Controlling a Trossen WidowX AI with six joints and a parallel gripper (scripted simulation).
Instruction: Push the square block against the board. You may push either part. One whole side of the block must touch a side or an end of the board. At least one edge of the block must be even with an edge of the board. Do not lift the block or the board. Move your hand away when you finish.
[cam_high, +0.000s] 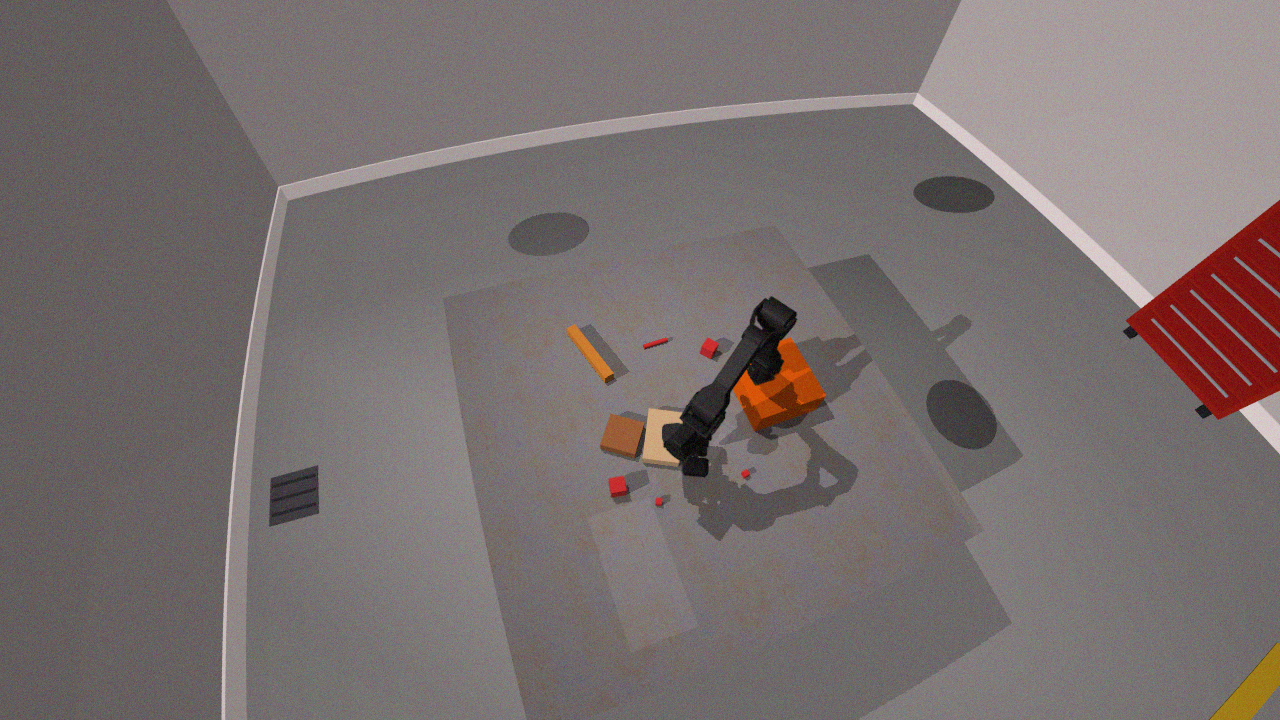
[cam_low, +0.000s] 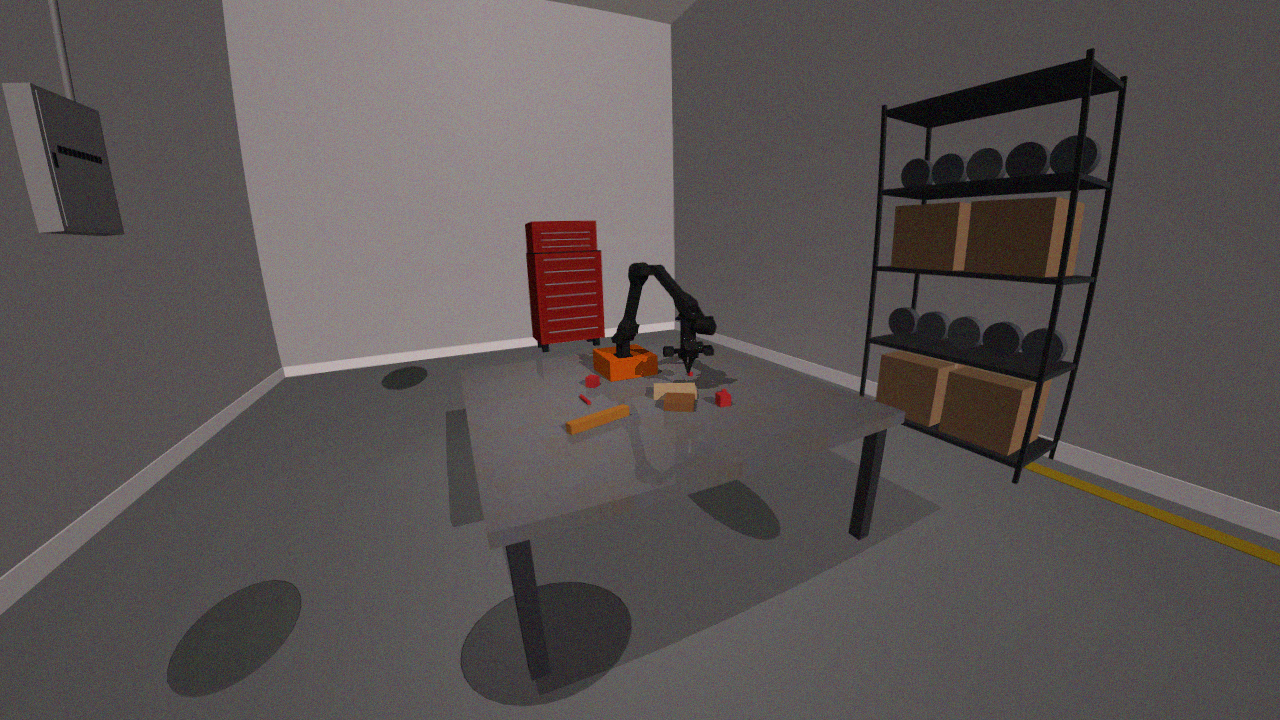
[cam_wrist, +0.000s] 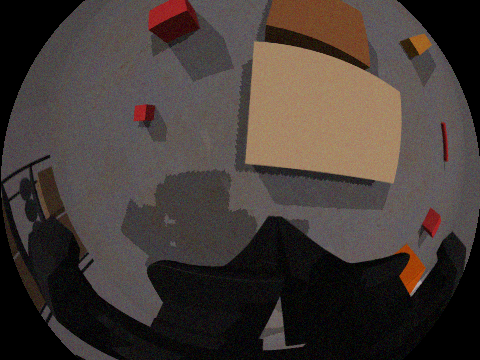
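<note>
The brown square block lies flat beside one long side of the tan board. A thin dark line shows between them in the top view; I cannot tell whether their sides touch fully. The board reaches past the block at both ends. My gripper is shut and empty. It is on the board's other long side, away from the block, with a gap to the board in the wrist view. Its height above the table is hard to tell.
A red cube and a tiny red cube lie near the block and board. Farther off are an orange bar, a red stick and another red cube. The arm stands on an orange base.
</note>
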